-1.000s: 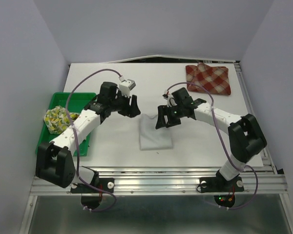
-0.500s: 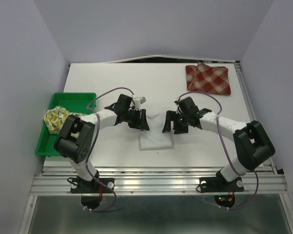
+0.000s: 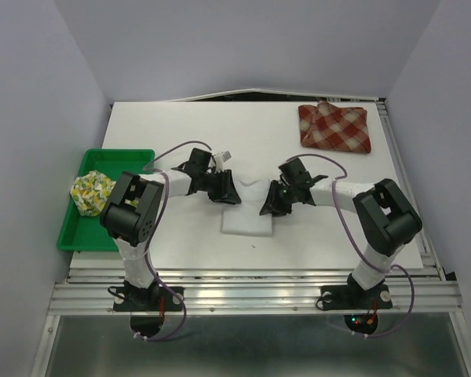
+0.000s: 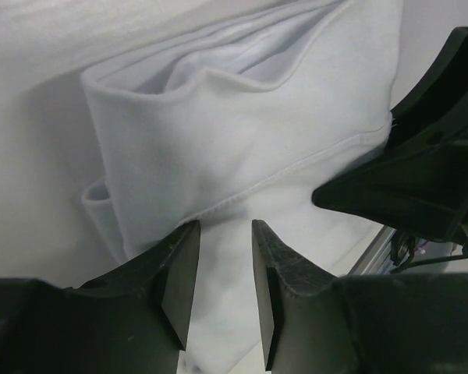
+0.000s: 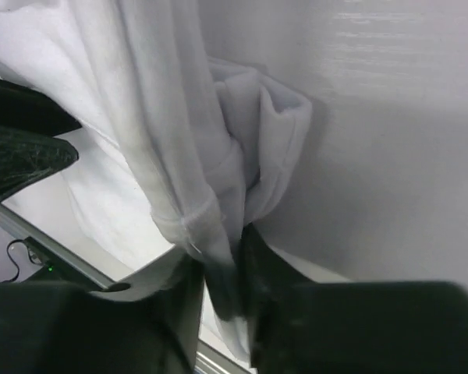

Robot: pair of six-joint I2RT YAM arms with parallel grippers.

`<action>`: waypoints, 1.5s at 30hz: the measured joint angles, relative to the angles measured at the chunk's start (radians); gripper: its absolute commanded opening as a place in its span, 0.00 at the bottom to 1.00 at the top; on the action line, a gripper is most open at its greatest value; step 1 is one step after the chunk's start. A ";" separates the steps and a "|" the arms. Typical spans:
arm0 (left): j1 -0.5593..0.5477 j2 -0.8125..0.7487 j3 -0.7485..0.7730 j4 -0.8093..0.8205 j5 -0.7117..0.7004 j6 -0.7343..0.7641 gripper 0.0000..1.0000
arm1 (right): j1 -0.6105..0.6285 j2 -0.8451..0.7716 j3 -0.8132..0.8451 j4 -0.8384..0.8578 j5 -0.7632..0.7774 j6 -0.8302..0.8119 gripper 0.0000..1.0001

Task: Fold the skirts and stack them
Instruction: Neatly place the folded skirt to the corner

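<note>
Left gripper [image 3: 229,195], overhead view: it sits low at the middle of the white skirt's left side, fingers aimed toward the other arm. The gap cannot be read from this height. The right gripper [image 3: 268,206] mirrors it at the middle of the right side. The white skirt lies at the middle of the table [image 3: 180,133], between and just in front of both grippers. It is folded into a nearly square block with no clear long axis, its near edge parallel to the table's near edge. The cloth is plain and unprinted. The plaid skirt [image 3: 335,128] lies flat at the far right corner, long axis left to right, well apart from the arms. The fruit-print skirt [image 3: 92,192] is crumpled in the green tray [image 3: 118,155] at the left edge.

Left wrist view: the fingers [image 4: 175,273] stand a narrow gap apart, tips at the stitched hem of a folded-over layer. Cloth shows in the gap; whether it is pinched cannot be told. The hem runs diagonally from the tips up to the right, and soft layered folds lie above it.

Right wrist view: the fingers [image 5: 273,312] are pressed together on a gathered bunch of the white skirt. The cloth rises from them in upright folds with a hemmed edge.
</note>
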 measured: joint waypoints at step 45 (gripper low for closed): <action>0.021 -0.252 0.154 -0.194 -0.361 0.436 0.99 | -0.262 0.569 1.096 -0.208 0.587 -0.925 0.00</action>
